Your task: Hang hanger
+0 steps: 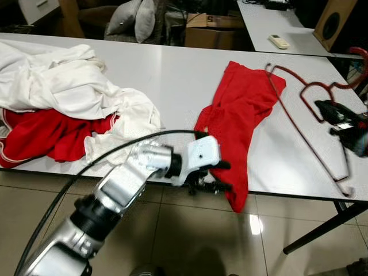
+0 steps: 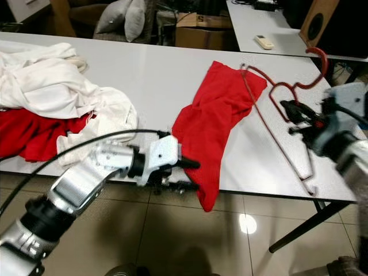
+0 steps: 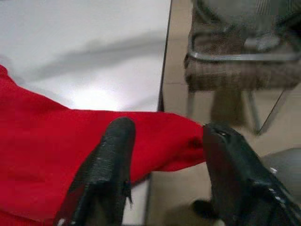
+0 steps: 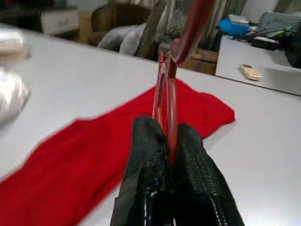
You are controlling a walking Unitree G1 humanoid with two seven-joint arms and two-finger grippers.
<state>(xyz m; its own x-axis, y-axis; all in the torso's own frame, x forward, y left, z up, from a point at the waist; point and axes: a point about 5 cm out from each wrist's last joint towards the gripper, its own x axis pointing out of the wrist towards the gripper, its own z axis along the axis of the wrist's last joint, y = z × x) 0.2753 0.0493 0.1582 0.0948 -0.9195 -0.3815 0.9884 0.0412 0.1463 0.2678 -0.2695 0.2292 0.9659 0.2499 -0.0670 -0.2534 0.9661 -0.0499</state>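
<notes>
A red garment (image 1: 238, 109) lies on the white table (image 1: 172, 69), its lower end hanging over the front edge. My left gripper (image 1: 224, 176) is at that edge and is open. Its two black fingers (image 3: 113, 155) stand apart on either side of the hanging red cloth (image 3: 51, 150). A red wire hanger (image 4: 171, 84) is held up tilted above the table to the right of the garment, its hook (image 2: 319, 60) raised. My right gripper (image 4: 168, 129) is shut on the hanger's wire near the neck, beside the table's right end.
A heap of white and red clothes (image 1: 69, 98) covers the table's left part. Behind stand a second table with a remote (image 1: 280, 41), a cardboard box (image 1: 210, 29) and a speaker (image 1: 333, 23). A chair (image 3: 240, 61) stands near the table's front edge, on the tiled floor.
</notes>
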